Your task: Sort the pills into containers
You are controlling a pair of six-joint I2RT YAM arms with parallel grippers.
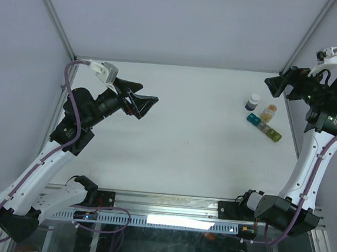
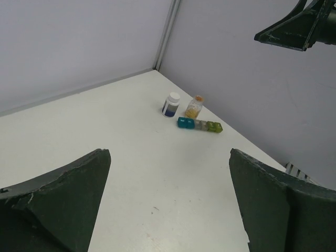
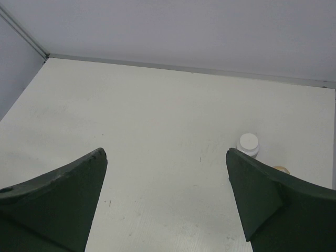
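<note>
- Lying at the right side of the top view, on the white table (image 1: pixel 184 145): a short strip of five joined see-through plastic cube containers (image 1: pixel 264 127), going from blue to yellow-green.
- Standing just above that strip: a small round orange-tinted bottle (image 1: pixel 268 113) with tiny orange-tan pills (image 2: pixel 192 112) heaped inside, and beside it a white-capped dark bottle (image 1: pixel 252 101).
- Probably very light and slippery, those pills. Easy to scatter, and too small to pinch one by one. Better to hold the bottle round its middle and tip it gently.
- Likely light too, the strip, and apt to slide. Best pinned at one end while flipping a lid.
- Left gripper (image 1: pixel 145 103): spread wide, holding nothing, raised at the left of the top view, pointing right, well apart from the bottles.
- Right gripper (image 1: pixel 276 83): also spread wide and empty, hanging at the upper right, near the bottles but not touching.
</note>
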